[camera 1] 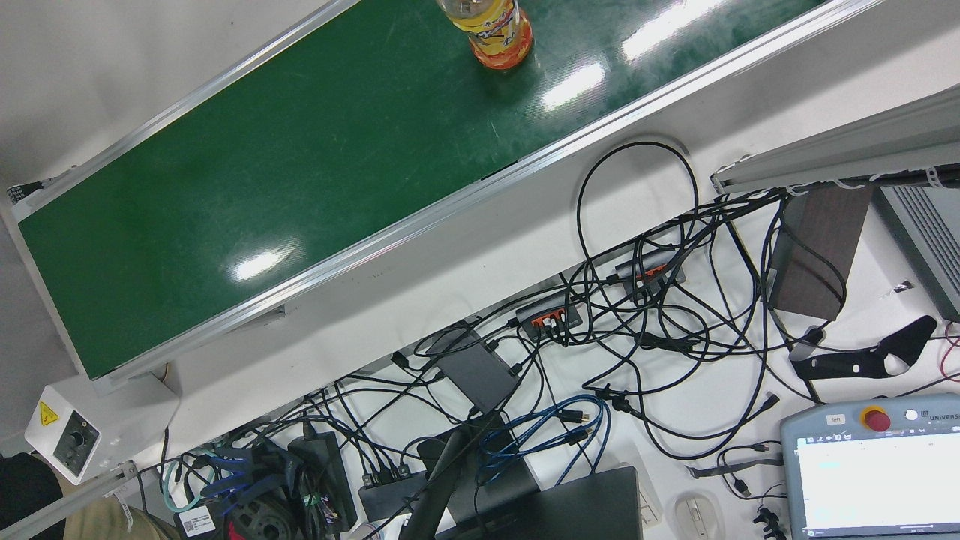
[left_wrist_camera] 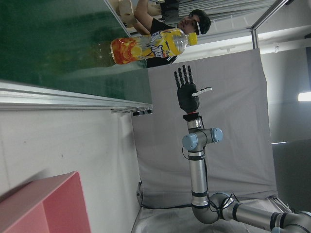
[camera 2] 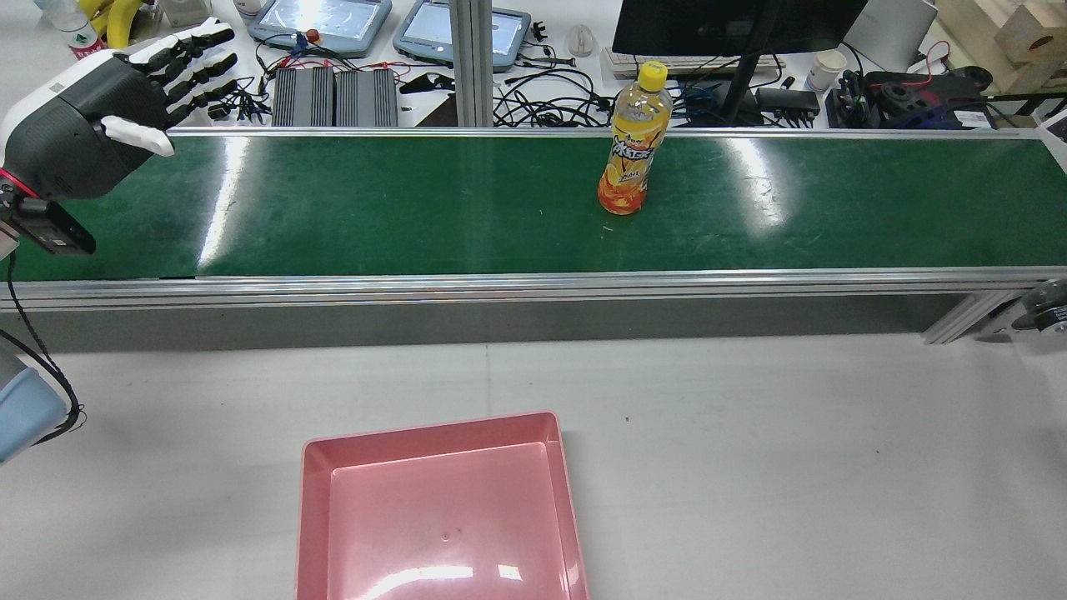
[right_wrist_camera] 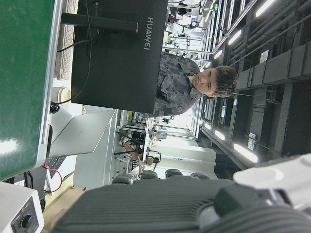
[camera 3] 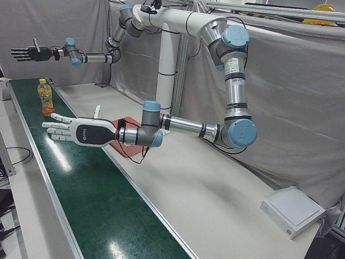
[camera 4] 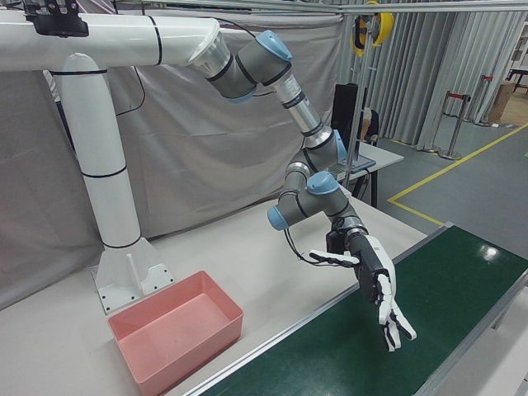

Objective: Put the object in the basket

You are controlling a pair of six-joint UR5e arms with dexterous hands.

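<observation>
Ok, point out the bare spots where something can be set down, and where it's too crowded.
The green conveyor belt is bare on both sides of the orange drink bottle. The white table is clear around the empty pink basket. Behind the belt, the desk with its cables and teach pendants is crowded. The left robot hand hovers open over the belt's left end.

hand point(camera 4: 375, 285) open, fingers spread over green belt point(camera 4: 396, 346); pink basket point(camera 4: 177, 330) empty, on table
</observation>
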